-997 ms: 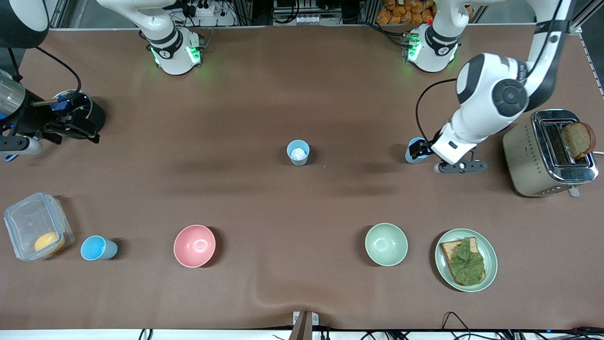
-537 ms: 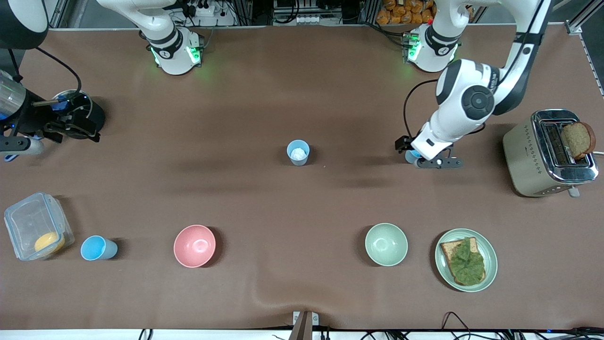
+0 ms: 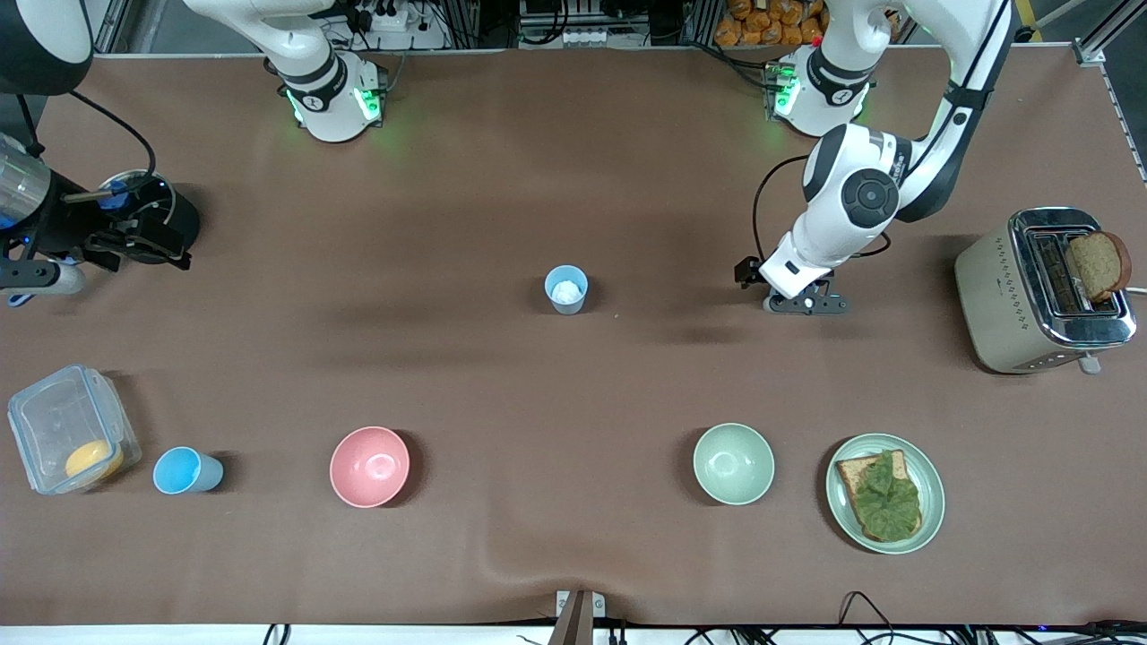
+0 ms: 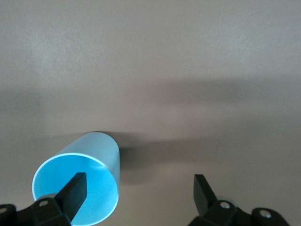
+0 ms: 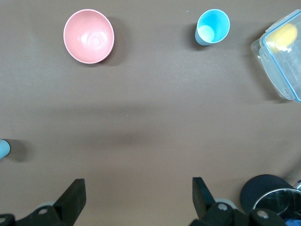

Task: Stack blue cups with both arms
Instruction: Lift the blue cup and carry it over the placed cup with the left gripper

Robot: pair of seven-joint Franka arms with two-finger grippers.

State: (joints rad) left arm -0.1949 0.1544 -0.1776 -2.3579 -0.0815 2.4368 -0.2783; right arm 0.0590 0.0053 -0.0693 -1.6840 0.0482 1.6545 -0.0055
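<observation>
One blue cup (image 3: 566,289) stands mid-table with something white in it, seen also in the right wrist view (image 5: 3,149). A second blue cup (image 3: 185,470) (image 5: 212,27) stands nearer the front camera, beside the clear container (image 3: 72,428). A third blue cup (image 4: 77,183) stands under my left gripper (image 3: 787,288) (image 4: 138,181); the arm hides it in the front view. That gripper is open, with one finger (image 4: 75,188) over the cup's mouth and the other well clear of it. My right gripper (image 3: 148,242) (image 5: 137,182) waits open and empty over the right arm's end of the table.
A pink bowl (image 3: 369,466) and a pale green bowl (image 3: 733,463) stand near the front camera. A plate with leaf-topped toast (image 3: 884,492) and a toaster (image 3: 1044,291) are at the left arm's end. A black round pot (image 3: 170,215) sits by the right gripper.
The left arm has swung toward the table's middle and come over the third cup, which showed beside it before and is now covered in the front view. The right arm has not moved.
</observation>
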